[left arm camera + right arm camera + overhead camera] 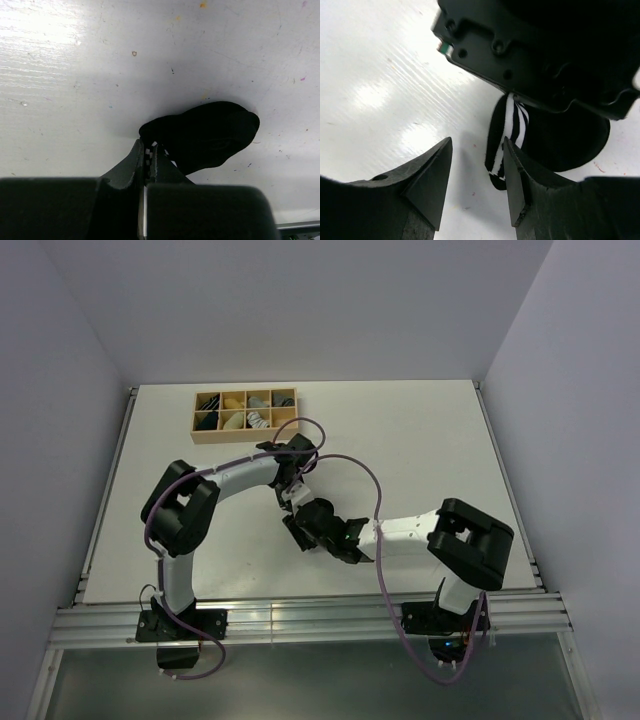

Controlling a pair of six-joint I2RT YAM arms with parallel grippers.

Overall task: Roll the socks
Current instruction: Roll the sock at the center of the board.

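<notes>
A black sock [210, 131] lies bunched on the white table. In the right wrist view its cuff end shows white bands [509, 131]. My left gripper [149, 150] is shut on the sock's near edge, with a black-and-white bit showing between the fingers. My right gripper [476, 148] is open just beside the banded cuff; its right finger [520, 180] is next to the cuff, and nothing is between the jaws. In the top view the two grippers, left [293, 496] and right [301, 532], meet at the table's middle and hide the sock. A separate white striped sock shows in the wooden box.
A wooden compartment box [245, 412] with several sock rolls stands at the table's far left. The left gripper's body [535, 55] hangs close above the right gripper. Cables [350, 465] loop over both arms.
</notes>
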